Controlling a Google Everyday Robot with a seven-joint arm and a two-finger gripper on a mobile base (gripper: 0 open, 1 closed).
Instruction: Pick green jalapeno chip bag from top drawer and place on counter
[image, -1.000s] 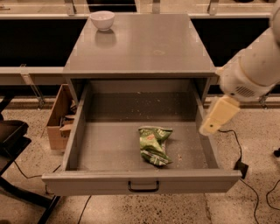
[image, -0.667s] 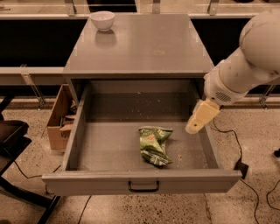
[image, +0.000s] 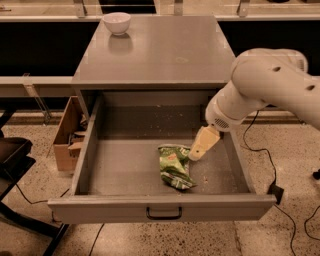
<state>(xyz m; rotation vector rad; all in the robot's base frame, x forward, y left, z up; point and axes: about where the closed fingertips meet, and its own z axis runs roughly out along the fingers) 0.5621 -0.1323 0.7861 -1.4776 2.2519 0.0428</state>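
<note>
Camera view, the only 1 supplied.

Location of item: the green chip bag lies on the floor of the open drawer, right of centre and toward the near side. It lies flat and crumpled, with its long axis running from far to near. The drawer floor carries scattered crumbs.

Gripper: the gripper hangs inside the drawer from the white arm, which enters from the right. Its tip is at the far right corner of the bag. Contact cannot be confirmed. Whether the gripper is open or closed cannot be told from this view, and the bag is not lifted.

Handling assessment: the bag is judged light, thin and soft. The foil will likely crumple and yield under pressure, and its skin is probably slippery. Any contents may be brittle, so a hard squeeze could crush them. The raised, wrinkled far end beside the gripper looks like the best hold, since a fold there gives something to pinch. The flat middle offers little purchase against the drawer floor. A weak pinch could let the foil slide out during the lift to the counter.

Count:
- Chip bags: 1
- Open drawers: 1, with 1 dark handle on its near front
- Counters: 1
- White bowls: 1 bowl, at the far left of the counter
- Cardboard boxes: 1 box, on the floor left of the drawer
- Arms: 1, with 1 gripper
</note>
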